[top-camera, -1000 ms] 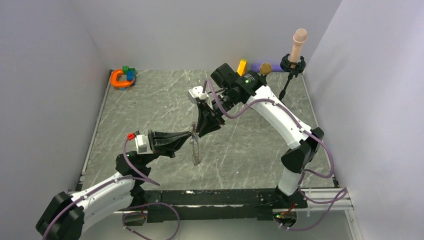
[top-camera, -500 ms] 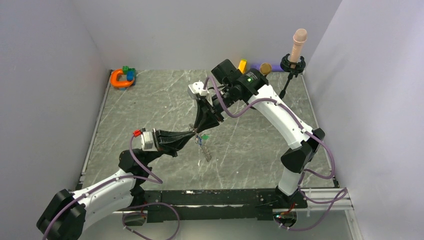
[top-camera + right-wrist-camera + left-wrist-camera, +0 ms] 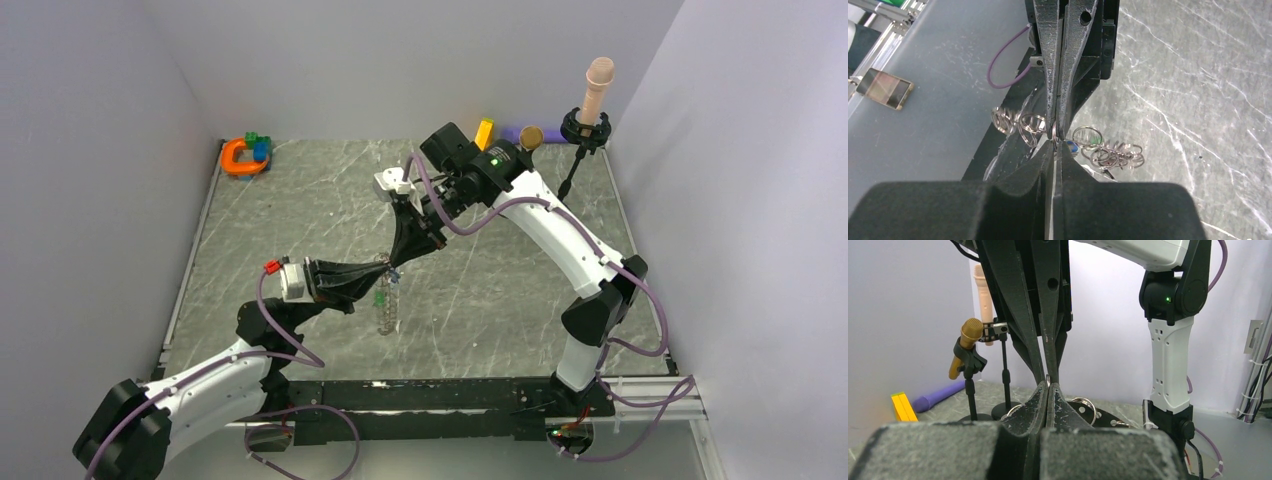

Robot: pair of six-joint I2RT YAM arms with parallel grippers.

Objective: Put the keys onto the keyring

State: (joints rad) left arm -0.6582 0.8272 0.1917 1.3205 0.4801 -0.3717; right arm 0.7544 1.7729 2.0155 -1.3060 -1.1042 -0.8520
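Note:
The keyring [image 3: 386, 310] is a bunch of linked silvery rings hanging above the middle of the table. My left gripper [image 3: 383, 268] reaches in from the left and is shut on one ring's edge. From above, my right gripper [image 3: 393, 264] meets it tip to tip, shut on that same thin ring. In the right wrist view the right gripper [image 3: 1054, 146] faces the left gripper [image 3: 1055, 131], and the keyring's [image 3: 1108, 156] loose rings trail to the right. Of the keys, a blue head [image 3: 1072, 145] shows among the rings, and a green speck [image 3: 381, 297] in the top view.
An orange horseshoe toy [image 3: 243, 156] with coloured blocks lies at the back left corner. At the back right are a yellow bar [image 3: 484, 133], a gold microphone [image 3: 530, 137] and a pink microphone on a stand [image 3: 597, 92]. Walls close in three sides.
The right gripper's jaws have closed onto the ring beside the left fingertips. The hanging rings swung out to the right, then back under the grippers.

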